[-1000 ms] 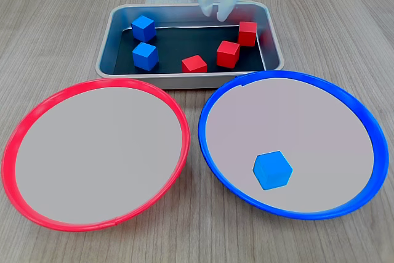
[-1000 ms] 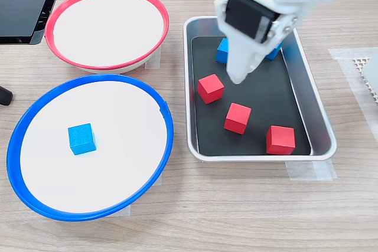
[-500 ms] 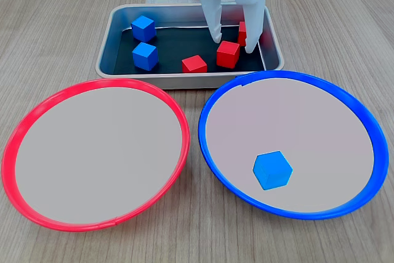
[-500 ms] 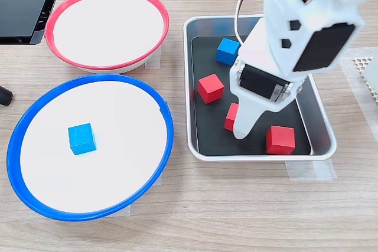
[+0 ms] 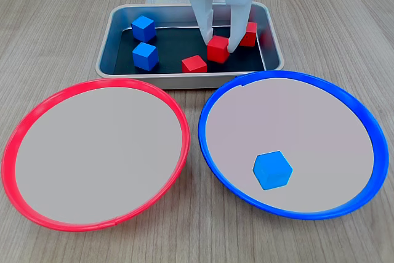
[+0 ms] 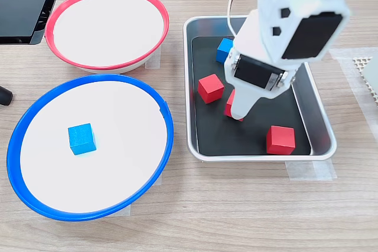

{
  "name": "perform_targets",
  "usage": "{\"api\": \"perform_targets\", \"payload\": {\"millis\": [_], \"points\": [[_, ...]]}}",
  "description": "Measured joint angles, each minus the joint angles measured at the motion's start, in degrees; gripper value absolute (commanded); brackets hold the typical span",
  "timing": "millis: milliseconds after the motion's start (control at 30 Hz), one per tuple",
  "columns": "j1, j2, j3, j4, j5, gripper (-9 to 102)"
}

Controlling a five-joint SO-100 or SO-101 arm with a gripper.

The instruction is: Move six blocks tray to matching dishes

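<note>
gripper down in the tray, fingers either side of a red block, looks clamped on it

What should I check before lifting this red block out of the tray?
1. Fingers astride the block: ok. The gripper has one finger on each side of the middle red block.
2. Firm grip: cannot tell. Contact at the pads is not clear in either fixed view.
3. Neighbours clear: ok. The other red blocks stand apart from the fingers.
4. Red dish free: ok, nothing lies in it.
5. Path to the red dish: ok, but it passes over the tray rim.
6. Blue blocks: one lies in the blue dish; two wait in the tray.
</note>
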Motion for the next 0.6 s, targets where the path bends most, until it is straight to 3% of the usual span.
{"api": "perform_targets", "payload": {"millis": [100, 233, 467, 600], "points": [[2.5, 6.7, -2.9, 9.7, -1.8, 0], [6.2, 9.1, -9.0, 10.4, 1.9, 0], [16.1, -11.0, -26.0, -8.7, 13.4, 0], [17.4, -24.3, -34.8, -13.3, 14.5, 12]]}}
